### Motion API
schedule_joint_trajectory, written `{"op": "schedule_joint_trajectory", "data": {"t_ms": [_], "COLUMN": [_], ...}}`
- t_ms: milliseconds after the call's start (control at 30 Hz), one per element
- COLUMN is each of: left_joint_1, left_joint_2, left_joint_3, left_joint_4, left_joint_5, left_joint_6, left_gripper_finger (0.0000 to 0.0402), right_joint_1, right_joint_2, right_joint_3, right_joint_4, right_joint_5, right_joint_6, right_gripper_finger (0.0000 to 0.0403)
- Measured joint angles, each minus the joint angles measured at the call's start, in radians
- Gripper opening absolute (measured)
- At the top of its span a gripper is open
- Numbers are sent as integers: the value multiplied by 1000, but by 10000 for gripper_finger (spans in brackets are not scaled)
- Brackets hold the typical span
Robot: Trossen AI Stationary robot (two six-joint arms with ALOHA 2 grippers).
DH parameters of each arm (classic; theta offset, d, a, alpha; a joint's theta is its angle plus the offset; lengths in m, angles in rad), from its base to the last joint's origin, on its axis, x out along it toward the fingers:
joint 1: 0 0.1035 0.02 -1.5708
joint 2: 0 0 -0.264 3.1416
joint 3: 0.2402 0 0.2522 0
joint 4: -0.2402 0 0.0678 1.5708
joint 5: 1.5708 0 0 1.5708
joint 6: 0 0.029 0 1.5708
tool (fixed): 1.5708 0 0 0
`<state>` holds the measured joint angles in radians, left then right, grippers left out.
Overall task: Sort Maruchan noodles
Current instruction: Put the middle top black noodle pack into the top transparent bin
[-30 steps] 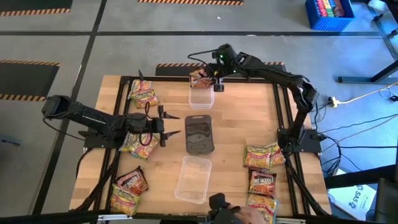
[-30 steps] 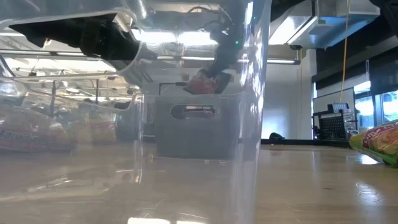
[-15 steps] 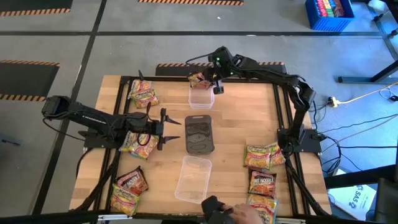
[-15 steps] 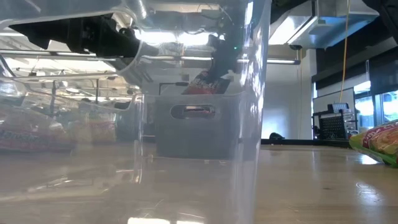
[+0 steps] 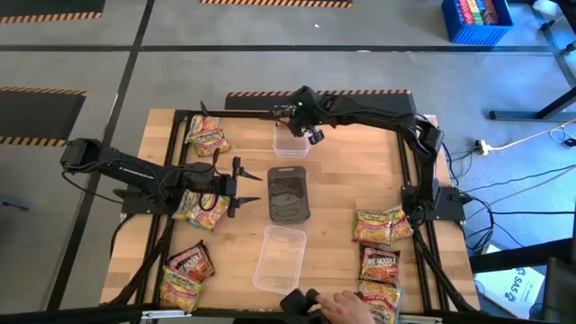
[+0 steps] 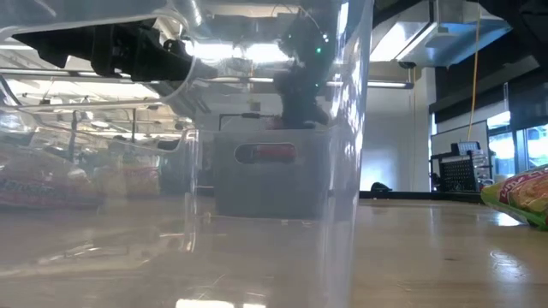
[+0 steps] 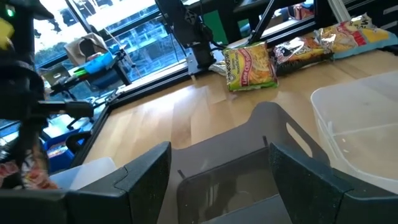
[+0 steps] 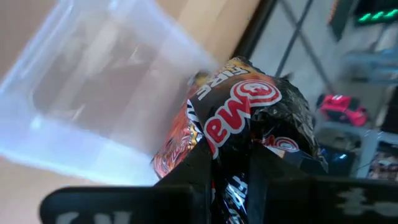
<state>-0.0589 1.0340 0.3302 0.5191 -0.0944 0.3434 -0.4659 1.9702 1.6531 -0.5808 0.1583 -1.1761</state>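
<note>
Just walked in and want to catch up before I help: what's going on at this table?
The robot is sorting noodle packets. The right gripper is shut on a dark packet at the far clear tray, not yet released. The left gripper hangs open beside the dark grey bin, holding nothing. Other packets lie on both sides of the table, and a person's hand shows at the near edge.

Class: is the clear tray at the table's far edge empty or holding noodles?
Empty: the far clear tray shows only bare plastic; the right gripper holds a dark packet beside it.
</note>
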Motion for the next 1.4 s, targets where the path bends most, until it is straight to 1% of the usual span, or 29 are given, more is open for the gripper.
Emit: {"op": "schedule_joint_trajectory", "data": {"t_ms": [100,267,400,600,700,800,933,1200,1400], "left_joint_1": [0,0,0,0,0,0,0,0,0], "left_joint_2": [0,0,0,0,0,0,0,0,0], "left_joint_3": [0,0,0,0,0,0,0,0,0], "left_joint_4": [-7,-8,-9,-10,-10,-11,-11,-11,-10], "left_joint_5": [0,0,0,0,0,0,0,0,0], "left_joint_6": [0,0,0,0,0,0,0,0,7], "left_gripper_finger": [265,265,265,265,265,265,265,265,265], "right_joint_1": [-2,1,2,11,21,21,20,13,4], "right_joint_2": [18,32,55,53,49,45,45,80,102], "right_joint_3": [0,0,0,1,43,92,118,119,119], "right_joint_4": [-28,-19,-33,-27,-53,-128,-205,-229,-231], "right_joint_5": [17,-13,1,16,35,33,34,43,8], "right_joint_6": [19,25,36,49,52,85,114,121,125], "right_gripper_finger": [44,44,44,44,44,44,44,44,44]}}
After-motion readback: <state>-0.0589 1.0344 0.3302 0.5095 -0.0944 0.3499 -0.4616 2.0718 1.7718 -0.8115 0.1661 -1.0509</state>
